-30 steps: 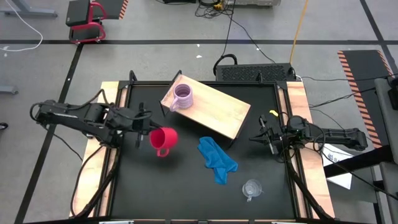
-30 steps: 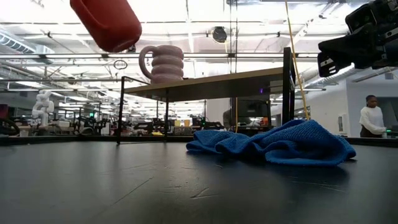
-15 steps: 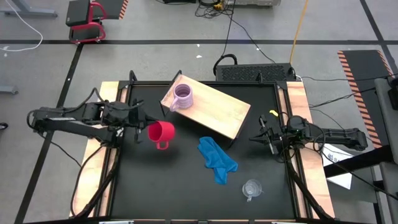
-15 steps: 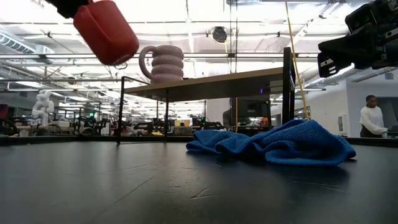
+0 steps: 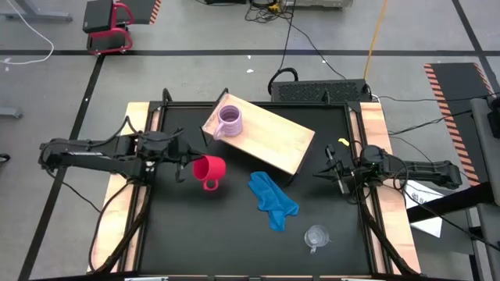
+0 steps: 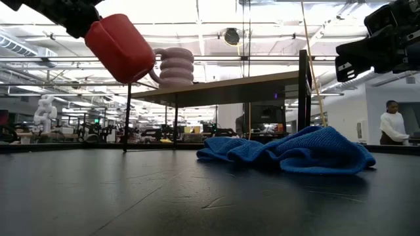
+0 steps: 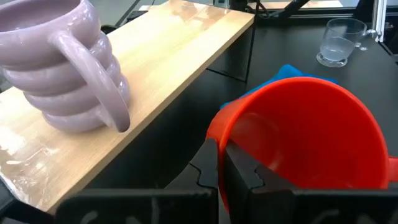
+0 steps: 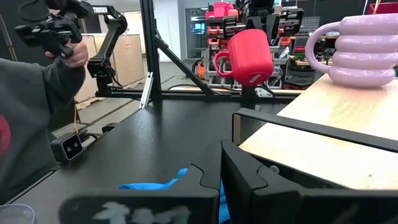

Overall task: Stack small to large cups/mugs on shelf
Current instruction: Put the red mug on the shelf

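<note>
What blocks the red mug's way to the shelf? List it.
Nothing visible does. The left claw holds the red mug in the air beside the shelf; the lilac mug takes only one end, and the blue cloth lies aside.

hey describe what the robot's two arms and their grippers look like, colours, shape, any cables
Both arms are dark, near-black jointed tubes with black cables looping alongside them. The left gripper and the right gripper each end in two flat black fingers with stepped, notched inner edges. No markings are readable on the arms themselves.
</note>
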